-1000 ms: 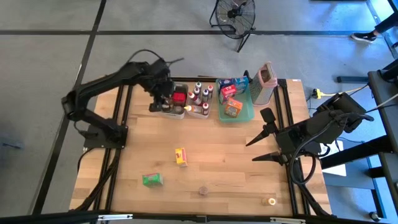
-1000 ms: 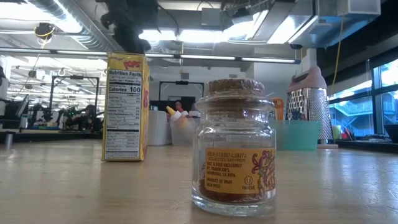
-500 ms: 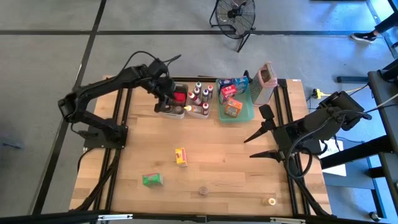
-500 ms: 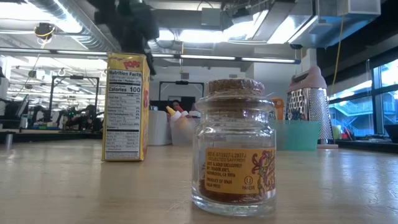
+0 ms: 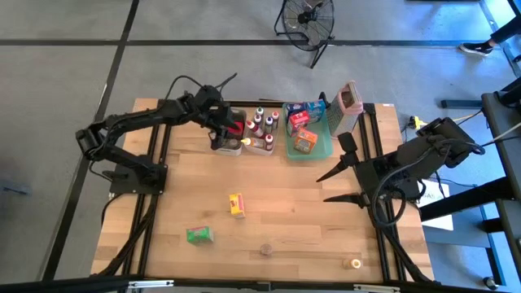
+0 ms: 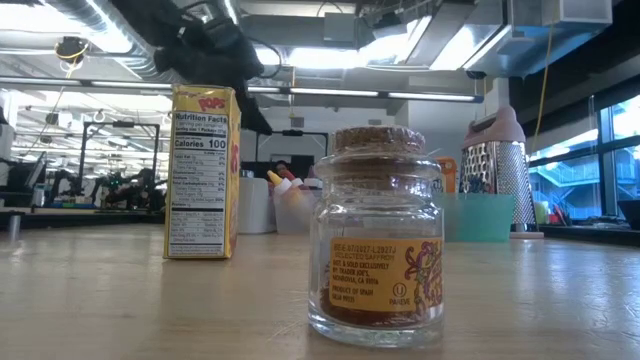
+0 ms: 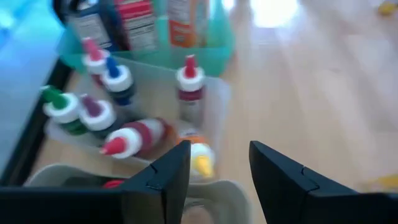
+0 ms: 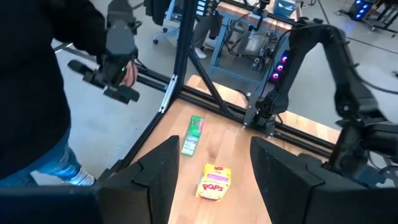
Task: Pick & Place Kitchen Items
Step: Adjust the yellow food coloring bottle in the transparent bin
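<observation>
My left gripper (image 5: 220,137) (image 7: 217,167) hangs open over the near rim of a clear tub (image 7: 214,188) at the table's far side, with nothing between its fingers. A red item (image 5: 235,128) lies in that tub. The neighbouring tub (image 5: 260,137) holds several small squeeze bottles (image 7: 189,84) with coloured tips. Standing loose on the table are a yellow box (image 5: 236,204), a green box (image 5: 198,235), a cork-topped jar (image 6: 377,240) and a tiny jar (image 5: 352,264). My right gripper (image 5: 332,185) (image 8: 214,163) is held open, high above the table's right side.
A green tray (image 5: 308,145) with food boxes sits to the right of the tubs, and a metal grater with a pink top (image 5: 346,106) stands at the far right. A person (image 8: 37,93) stands beyond the table's near edge, holding a hand controller. Bare wood lies in the table's middle.
My left gripper has come down toward the clear tub and tipped its fingers more toward level, shifting slightly toward the table's right edge. My right arm has stayed raised in place.
</observation>
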Tool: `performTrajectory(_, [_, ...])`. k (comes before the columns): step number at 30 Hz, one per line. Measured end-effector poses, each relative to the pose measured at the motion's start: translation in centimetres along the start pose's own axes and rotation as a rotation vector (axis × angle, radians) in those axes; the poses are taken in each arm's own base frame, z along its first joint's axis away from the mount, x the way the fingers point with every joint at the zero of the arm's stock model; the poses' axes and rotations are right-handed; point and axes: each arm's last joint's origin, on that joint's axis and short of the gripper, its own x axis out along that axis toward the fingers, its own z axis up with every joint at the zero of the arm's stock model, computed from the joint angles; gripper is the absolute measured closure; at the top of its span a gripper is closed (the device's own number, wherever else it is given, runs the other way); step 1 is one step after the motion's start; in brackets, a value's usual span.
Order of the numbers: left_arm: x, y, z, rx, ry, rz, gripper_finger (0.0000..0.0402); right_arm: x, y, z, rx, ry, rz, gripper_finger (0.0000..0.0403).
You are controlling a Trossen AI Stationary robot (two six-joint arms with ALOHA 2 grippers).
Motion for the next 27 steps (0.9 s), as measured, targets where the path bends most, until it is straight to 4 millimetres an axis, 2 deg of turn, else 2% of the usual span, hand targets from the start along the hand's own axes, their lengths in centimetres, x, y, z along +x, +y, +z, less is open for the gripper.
performTrajectory(8, [1.7, -0.3, -3.0, 0.046, -0.061, 0.051, 0.0241, 0.3, -1.2, 0.0, 0.021, -0.005, -0.045, 0.0203])
performTrajectory(16, [2.4, -0.6, -4.5, 0.125, -0.075, 0.115, 0.0243, 0.6, -2.8, -0.1, 0.049, -0.001, -0.104, 0.0203])
performTrajectory(27, [3.5, -2.2, -4.1, 0.279, -0.049, 0.145, 0.0248, 0.8, -4.4, -0.3, 0.071, 0.014, -0.163, 0.0203])
